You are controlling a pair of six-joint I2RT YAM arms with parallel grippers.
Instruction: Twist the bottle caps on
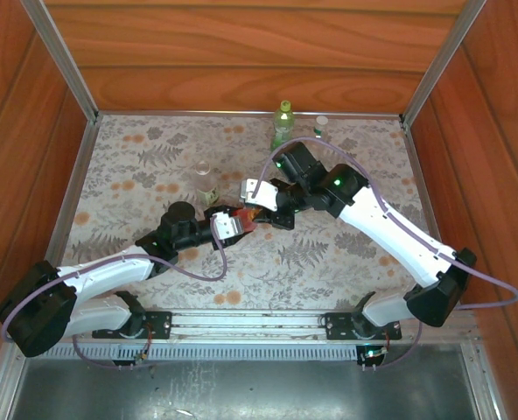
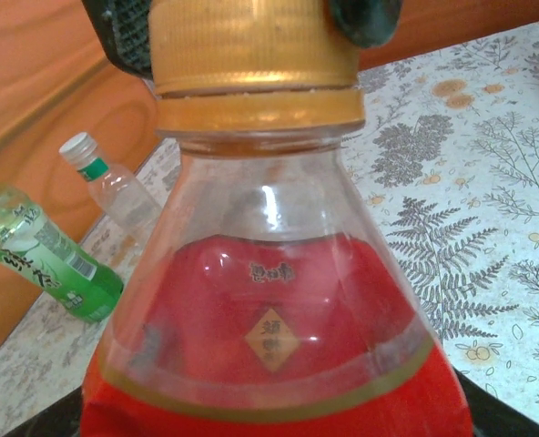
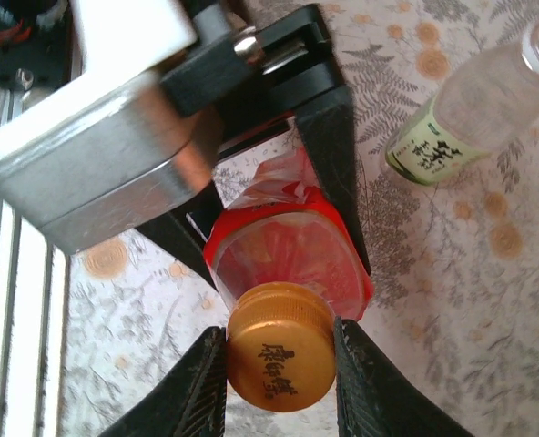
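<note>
Red bottle (image 2: pixel 274 364) base out of frame

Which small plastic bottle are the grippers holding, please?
The red plastic bottle with the gold screw cap: left gripper on its body, right gripper on its cap; the other three bottles stand untouched.

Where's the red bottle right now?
Mid-table in the top view, near the clear bottle, the red bottle is held by the left gripper while the right gripper pinches its cap.

Bright, even light, warm cast off wooden walls (image 1: pixel 241 52); soft faint shadows on the surface (image 1: pixel 128 175). Left wrist: white glare streaks on red bottle (image 2: pixel 279 382), background soft. Right wrist: near metal bracket (image 3: pixel 96 173) blurred, cap (image 3: pixel 279 360) sharp.
</note>
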